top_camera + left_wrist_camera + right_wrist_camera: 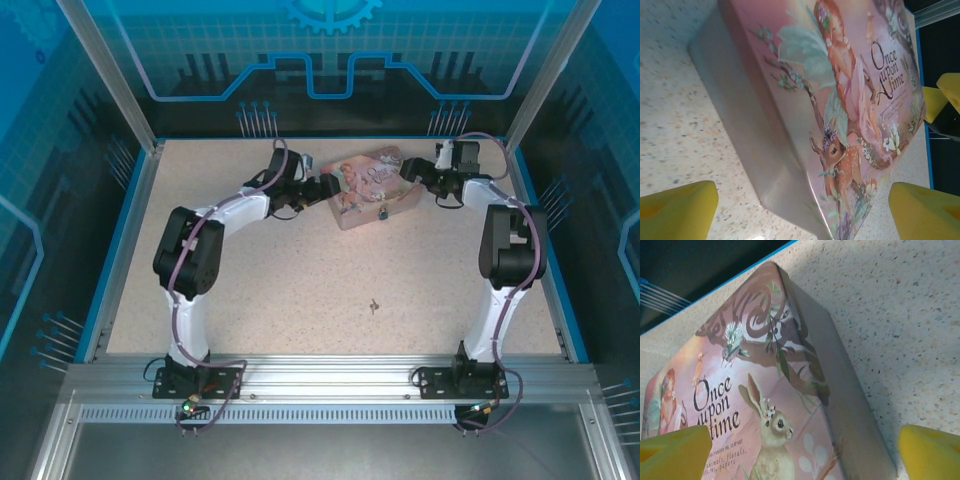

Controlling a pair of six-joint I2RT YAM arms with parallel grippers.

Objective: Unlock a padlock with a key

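Grey key [375, 304] lies on table [250, 290], heading unreadable; left hand [804, 187] and right hand [805, 432] gape toward tin [365, 185].

Top camera looks down; wrist cameras closely share the tin [366, 193].

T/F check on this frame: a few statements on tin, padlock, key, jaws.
1. The tin lies between the two arms' jaws. True.
2. The left jaws are shut on the tin. False: they stand wide open, fingers clear of its sides.
3. The key lies on the bare table, nearer the arm bases than the tin. True.
4. The key is in the padlock. False: the padlock is at the tin's near edge, the key well apart from it.
5. The tin's lid is plain blue. False: it is pink, illustrated, and reads "Once upon a time".
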